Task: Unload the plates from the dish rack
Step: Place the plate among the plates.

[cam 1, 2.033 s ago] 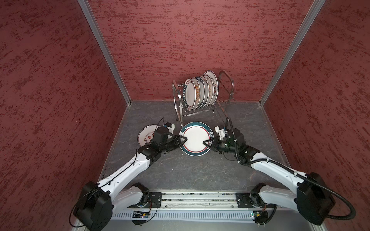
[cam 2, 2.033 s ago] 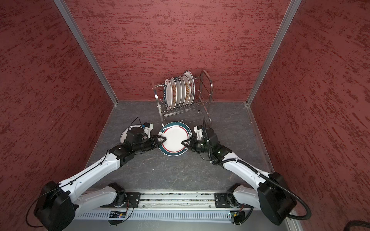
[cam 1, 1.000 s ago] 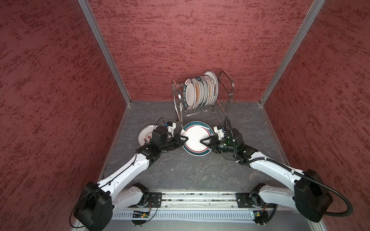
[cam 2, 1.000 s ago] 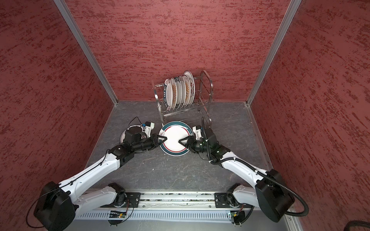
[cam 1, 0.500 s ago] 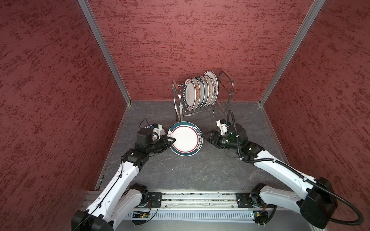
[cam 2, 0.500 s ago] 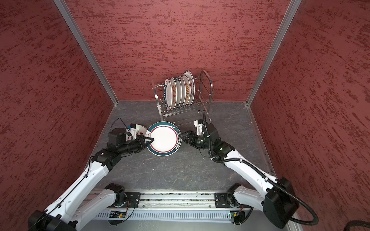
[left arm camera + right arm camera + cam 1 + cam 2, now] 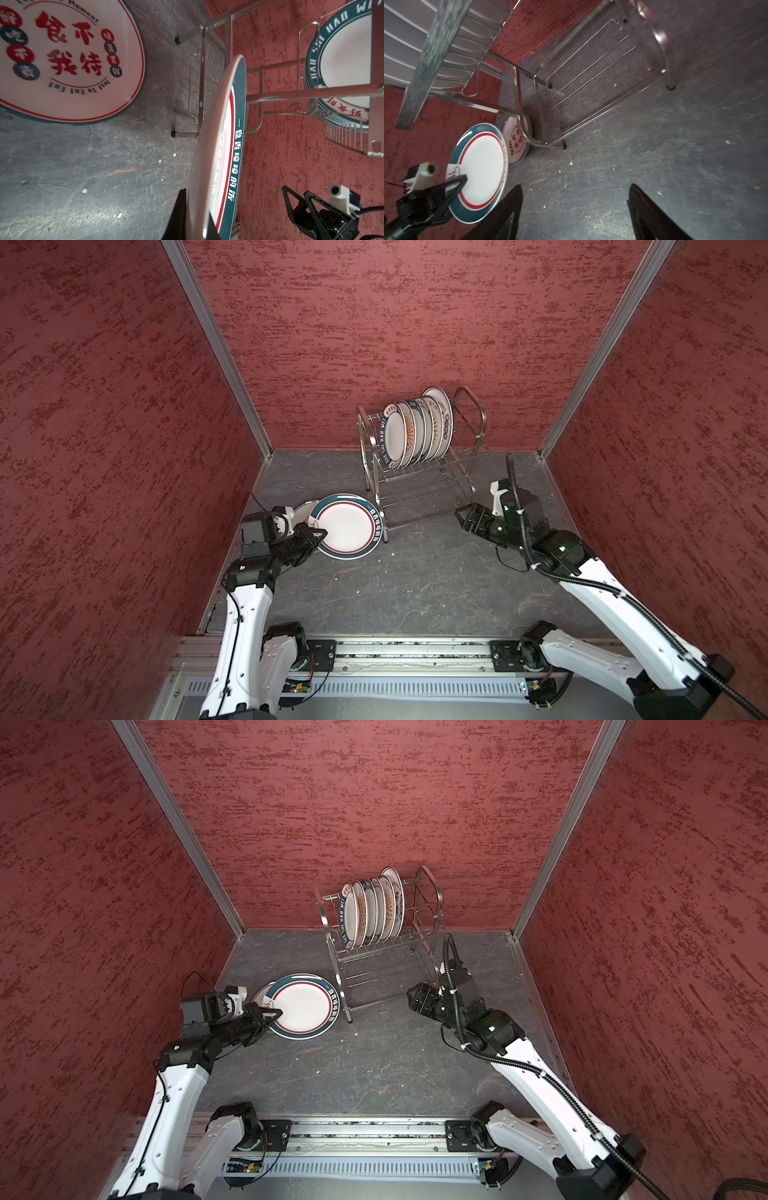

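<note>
- Plates (image 7: 417, 433) left in the dish rack (image 7: 477, 418): several, on edge, packed in one row on the upper tier. Dark teal lettered rim on the front one, orange sunburst on the next.
- Dish rack standing on the grey table (image 7: 415, 585), at the back, close to the red rear wall.
- Teal-rimmed plate (image 7: 347, 526): out of the rack, with a white centre, a red ring and white characters on the rim.
- Pinched at its rim by the left gripper (image 7: 318, 536), jaws clenched on it. One of the fingers (image 7: 454, 182) lying on the face, the other (image 7: 180, 207) beneath.
- Held tilted, face turned up toward the top views, clear of the table and just beside a front leg of the rack.
- Stack (image 7: 302, 509) of more plates lying flat on the table beside that same leg, partly hidden under the held plate in both top views.
- Top plate of the stack (image 7: 62, 58) printed with red and black Chinese characters and "Just To Eat Eat". Apart from the held plate in the left wrist view, bare table between them.
- Right gripper (image 7: 462, 517): released, jaws spread wide, grasping nothing. Only table in the gap in the right wrist view (image 7: 574, 207).
- Hovering high above the table near the rack's other front leg, pointed toward the rack, apart from it.
</note>
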